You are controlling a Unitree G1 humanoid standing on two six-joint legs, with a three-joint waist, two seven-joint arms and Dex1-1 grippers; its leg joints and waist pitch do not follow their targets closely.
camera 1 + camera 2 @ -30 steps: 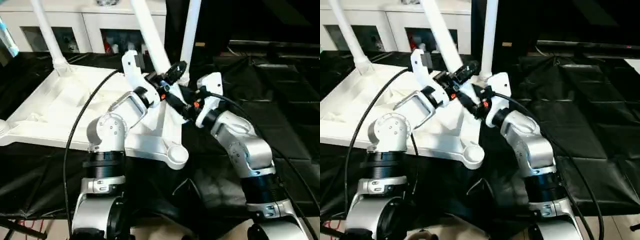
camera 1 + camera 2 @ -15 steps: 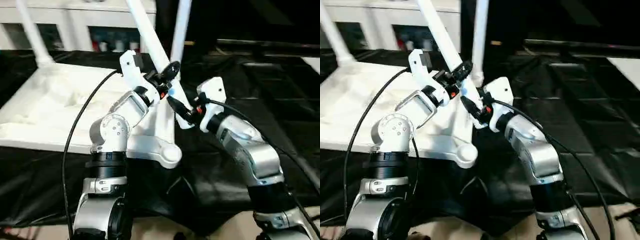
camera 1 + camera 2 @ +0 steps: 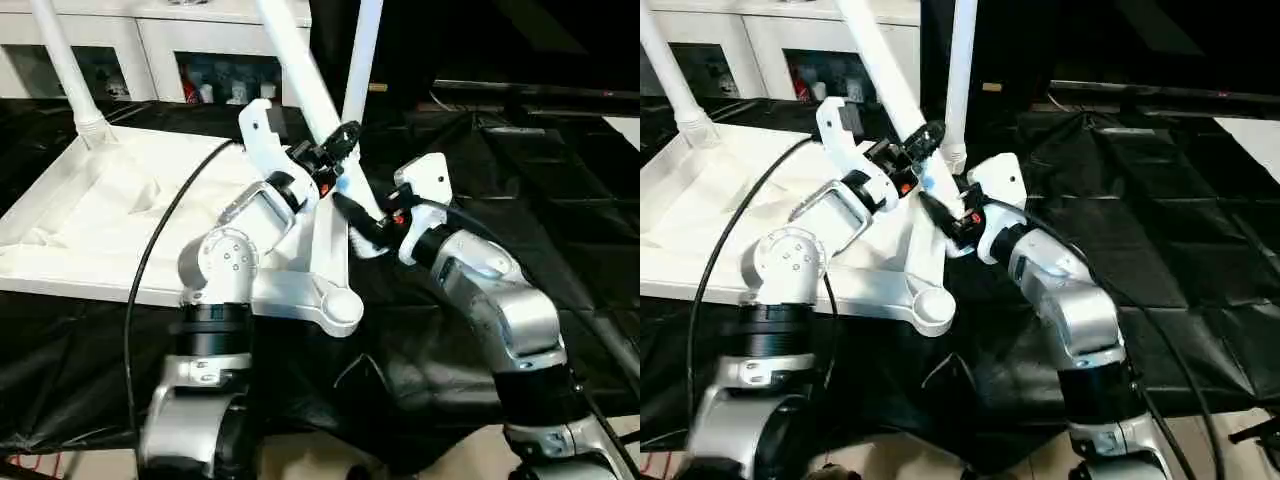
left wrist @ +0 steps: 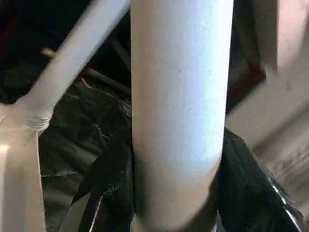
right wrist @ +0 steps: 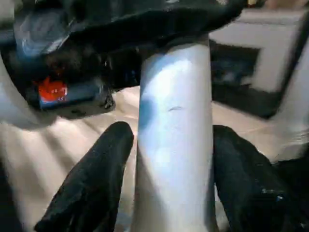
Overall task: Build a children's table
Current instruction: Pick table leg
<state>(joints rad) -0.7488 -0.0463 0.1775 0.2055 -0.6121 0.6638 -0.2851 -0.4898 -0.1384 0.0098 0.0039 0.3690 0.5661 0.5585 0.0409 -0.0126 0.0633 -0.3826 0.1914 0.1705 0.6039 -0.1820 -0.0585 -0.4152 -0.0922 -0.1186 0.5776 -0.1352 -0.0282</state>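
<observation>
the left end effector (image 3: 335, 150) is clamped on a long white cylindrical plastic tube leg (image 3: 292, 62), its black fingers (image 4: 113, 179) pressing both sides, probably to steady the tilted tube. just below it the right end effector (image 3: 362, 222) straddles the same leg; its fingers (image 5: 91, 179) flank the tube with slight gaps, so i cannot tell if it grips. the white ribbed rectangular plastic tabletop (image 3: 120, 210) lies upside down beneath both, its round corner socket (image 3: 338, 307) empty, nearer the robot.
</observation>
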